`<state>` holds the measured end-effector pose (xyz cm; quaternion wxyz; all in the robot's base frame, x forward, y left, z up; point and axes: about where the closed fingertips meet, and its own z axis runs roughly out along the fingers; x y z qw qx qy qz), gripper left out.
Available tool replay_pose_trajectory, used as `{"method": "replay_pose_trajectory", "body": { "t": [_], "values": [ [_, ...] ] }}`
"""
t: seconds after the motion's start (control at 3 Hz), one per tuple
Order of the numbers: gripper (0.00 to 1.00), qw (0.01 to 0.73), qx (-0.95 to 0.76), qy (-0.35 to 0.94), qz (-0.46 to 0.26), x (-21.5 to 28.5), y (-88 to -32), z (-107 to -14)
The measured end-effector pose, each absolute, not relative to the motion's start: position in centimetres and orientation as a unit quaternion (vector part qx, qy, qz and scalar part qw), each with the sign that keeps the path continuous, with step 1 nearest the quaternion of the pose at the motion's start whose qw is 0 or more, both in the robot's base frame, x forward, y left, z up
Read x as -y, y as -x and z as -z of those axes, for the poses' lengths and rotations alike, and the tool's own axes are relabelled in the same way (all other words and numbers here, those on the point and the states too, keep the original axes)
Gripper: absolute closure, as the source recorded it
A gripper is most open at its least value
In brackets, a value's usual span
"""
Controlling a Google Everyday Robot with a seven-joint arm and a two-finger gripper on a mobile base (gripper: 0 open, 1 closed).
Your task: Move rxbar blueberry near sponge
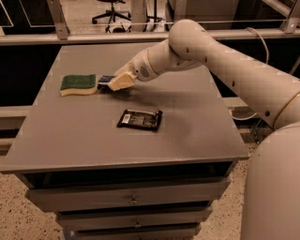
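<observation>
The rxbar blueberry (105, 80), a small dark blue bar with a white patch, pokes out to the left of my gripper (114, 83), which is opening around it low over the grey table (84, 131). The bar's free end is just right of the sponge (78, 85), which has a dark green top over pale yellow foam and lies on the table's left side. I cannot tell whether the bar touches the table. My white arm reaches in from the right.
A larger black wrapped bar (139, 119) lies on the table in front of the gripper. Drawers (133, 199) sit below the table top. A rail (93, 36) and an office chair (111, 10) stand behind the table.
</observation>
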<state>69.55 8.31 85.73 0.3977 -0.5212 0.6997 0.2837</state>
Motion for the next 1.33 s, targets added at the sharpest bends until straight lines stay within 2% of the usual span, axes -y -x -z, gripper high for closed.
{"method": "replay_pose_trajectory", "body": {
  "t": [1.0,1.33],
  "values": [
    [0.13,0.350,-0.669,0.568,-0.329,-11.7,-64.5,-85.1],
    [0.00,0.351,-0.666,0.570,-0.328,-11.7,-64.0,-85.1]
  ]
}}
